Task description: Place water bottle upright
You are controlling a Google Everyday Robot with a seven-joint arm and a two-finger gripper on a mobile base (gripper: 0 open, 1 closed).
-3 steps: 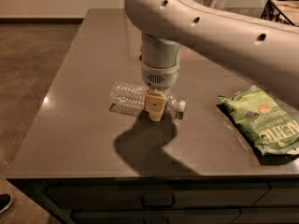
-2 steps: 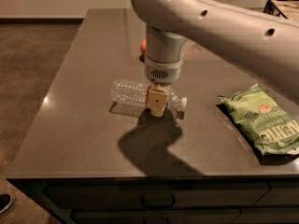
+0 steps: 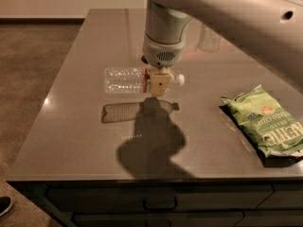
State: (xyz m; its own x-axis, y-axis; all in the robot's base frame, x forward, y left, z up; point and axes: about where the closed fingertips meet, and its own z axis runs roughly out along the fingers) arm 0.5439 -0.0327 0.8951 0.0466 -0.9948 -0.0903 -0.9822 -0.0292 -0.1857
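The water bottle [image 3: 124, 80] is a clear ribbed bottle with a white cap at its right end and a red label band. It hangs horizontally above the grey table [image 3: 75, 141], with its shadow on the tabletop below it. My gripper [image 3: 160, 82] comes straight down from the arm and is shut on the bottle near its neck. The tan finger [image 3: 160, 82] covers part of the label.
A green chip bag [image 3: 265, 122] lies on the right side of the table. A pale cylindrical container [image 3: 209, 38] stands at the back, partly behind my arm. The table's front edge with drawers runs along the bottom. A shoe [image 3: 4, 205] shows at the lower left.
The bottle lay on the table with my gripper around it. Now it is lifted off the surface, still horizontal, and the arm has risen with it.
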